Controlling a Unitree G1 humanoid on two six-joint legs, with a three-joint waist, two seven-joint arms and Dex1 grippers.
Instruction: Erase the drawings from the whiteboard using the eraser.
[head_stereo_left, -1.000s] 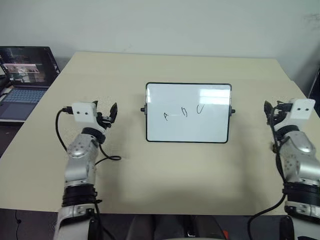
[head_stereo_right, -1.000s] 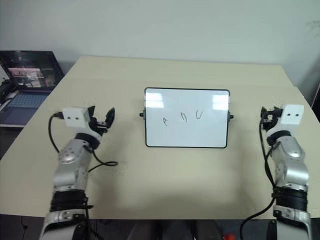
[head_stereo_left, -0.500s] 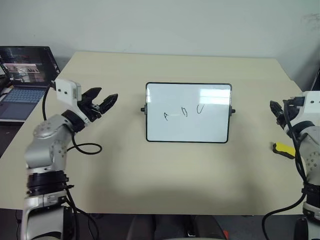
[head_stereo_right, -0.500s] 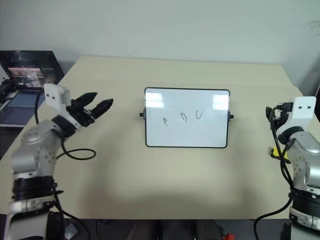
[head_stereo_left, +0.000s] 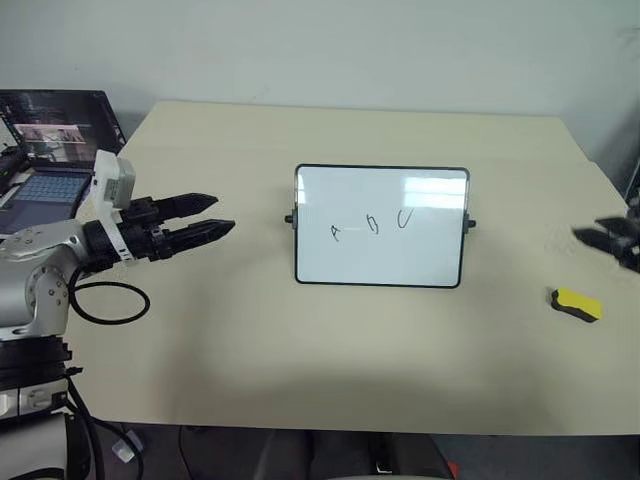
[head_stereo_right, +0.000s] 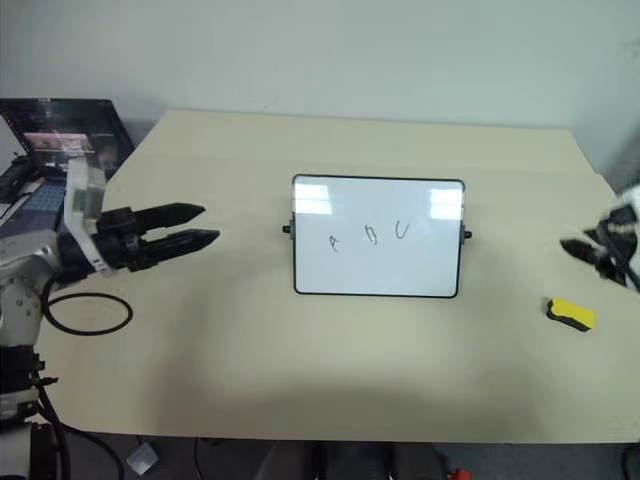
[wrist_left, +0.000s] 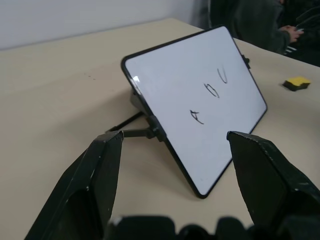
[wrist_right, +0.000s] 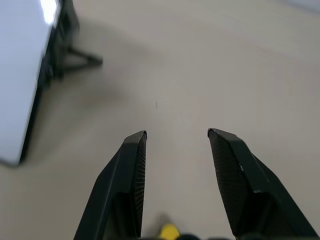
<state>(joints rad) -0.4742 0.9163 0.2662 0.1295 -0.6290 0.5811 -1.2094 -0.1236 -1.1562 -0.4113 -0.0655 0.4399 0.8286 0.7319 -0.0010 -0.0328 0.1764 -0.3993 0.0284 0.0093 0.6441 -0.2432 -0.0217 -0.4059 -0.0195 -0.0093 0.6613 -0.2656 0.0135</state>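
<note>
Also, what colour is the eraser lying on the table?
Bright yellow; the eraser shows best in the left eye view.

Left arm (head_stereo_left: 40, 285): silver-grey metal segments of rounded shape, joined by black ribbed collars. A white boxy camera module (head_stereo_left: 113, 181) with two small dark openings sits on the wrist. A black cable (head_stereo_left: 100, 300) leaves the wrist region and hangs in a loop beside the forearm. Left pincer (head_stereo_left: 222, 214): two long, tapering, matte black fingers rising from a black base; seen from the wrist, the fingers (wrist_left: 95, 185) are broad, wedge-shaped and faceted. Right pincer (head_stereo_right: 568, 246): two matte black fingers (wrist_right: 240, 175) of the same faceted wedge form, with finely ribbed inner faces.
</note>
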